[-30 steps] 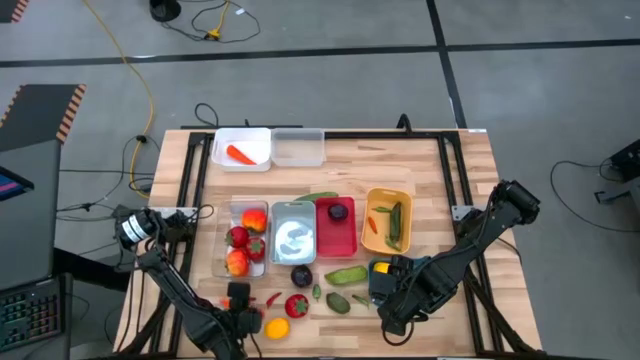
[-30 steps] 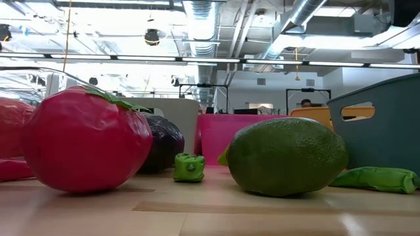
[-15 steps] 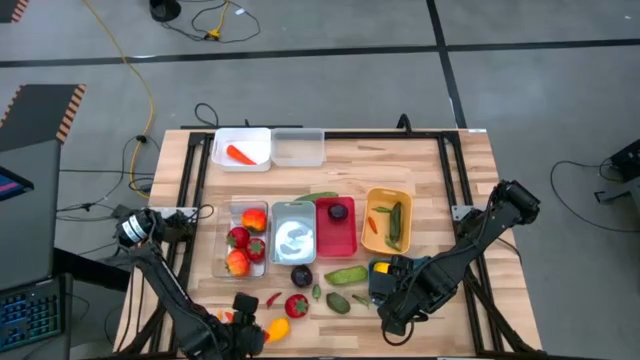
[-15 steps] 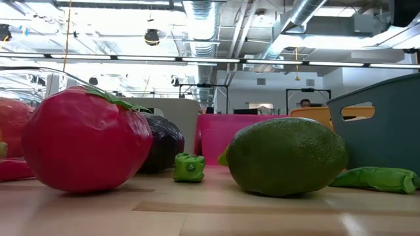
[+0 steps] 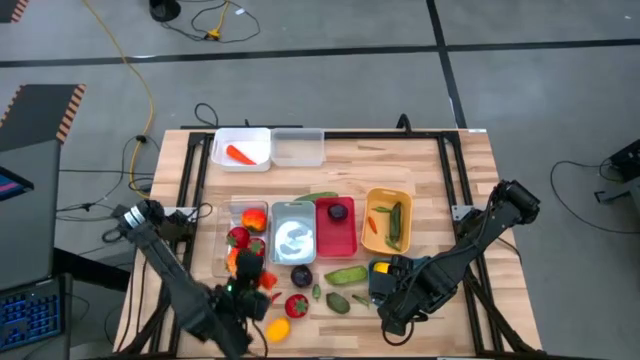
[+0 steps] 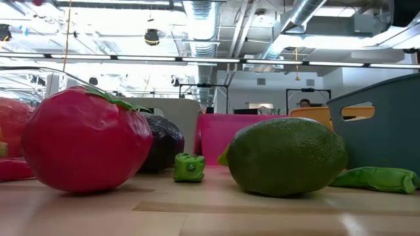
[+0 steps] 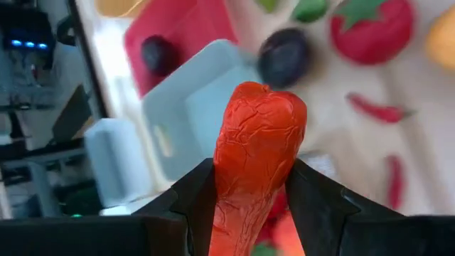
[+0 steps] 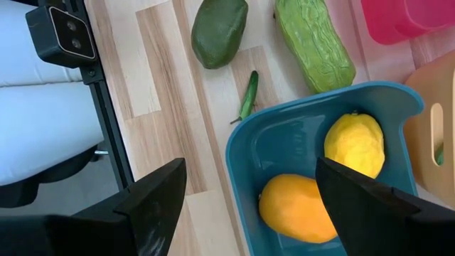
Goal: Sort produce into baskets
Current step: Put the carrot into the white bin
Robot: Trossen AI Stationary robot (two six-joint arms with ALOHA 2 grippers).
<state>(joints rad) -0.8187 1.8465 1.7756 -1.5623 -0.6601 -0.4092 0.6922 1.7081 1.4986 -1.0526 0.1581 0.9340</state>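
- white basket point(image 5: 242, 149) at the far left of the bench point(image 5: 430, 190) holds one orange carrot point(image 5: 238, 154); the clear basket point(image 5: 298, 147) touching it on its right looks bare inside.
- second clear basket point(image 5: 233, 214) in the middle row holds red and orange round produce point(image 5: 254, 219); exact count is hard to tell because the left arm covers part of it.
- silver-grey basket point(image 5: 293, 233) sits just beside it; nothing clearly shows in it.
- red basket point(image 5: 336, 230) holds one dark purple plum point(image 5: 339, 210).
- yellow-orange basket point(image 5: 387, 220) holds a green cucumber point(image 5: 396, 222) and a small orange-red chili point(image 5: 374, 223).
- teal basket point(image 8: 298, 185) under the right arm holds a yellow lemon point(image 8: 354, 144) and an orange-yellow fruit point(image 8: 298, 208).
- left gripper point(image 7: 249, 203) is above the near end of the second clear basket, its fingers point(image 7: 313, 199) clamped on a crinkled red pepper point(image 7: 257, 153).
- right gripper point(image 8: 245, 192) hangs over the teal basket, fingers spread wide and holding nothing.
- loose on the bench near the front: a red tomato point(image 5: 297, 305), a dark plum point(image 5: 301, 275), a long green cucumber point(image 5: 346, 274), a green avocado-shaped fruit point(image 5: 339, 301), a yellow fruit point(image 5: 277, 328), thin red chilies point(image 7: 373, 110) and a small green chili point(image 8: 248, 94).
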